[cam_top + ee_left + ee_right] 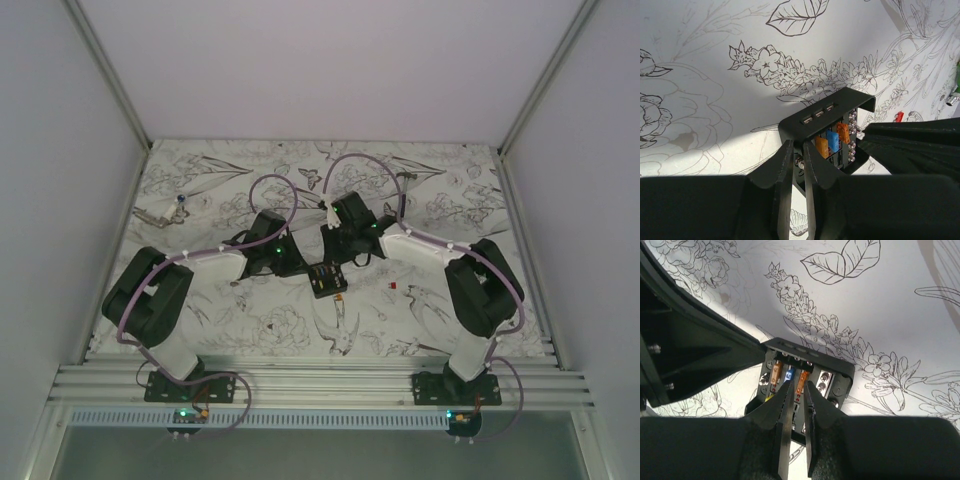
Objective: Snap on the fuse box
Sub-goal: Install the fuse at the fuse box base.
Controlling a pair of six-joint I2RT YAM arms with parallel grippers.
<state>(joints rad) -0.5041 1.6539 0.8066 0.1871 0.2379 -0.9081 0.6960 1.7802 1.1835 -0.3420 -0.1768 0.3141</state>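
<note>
1. We see a robotics laboratory test cell: plain white walls (330, 60) close off three sides of the table.
2. We note the bare aluminium rail (320, 385) along the near edge, with the left arm base (175, 385) and the right arm base (455, 385) bolted to it.
3. We mark lilac cables (275, 180) looped openly along both arms.
4. We find a printed floral sheet (260, 330) covering the table, with the fuse box (327, 280) between the arms.
</note>
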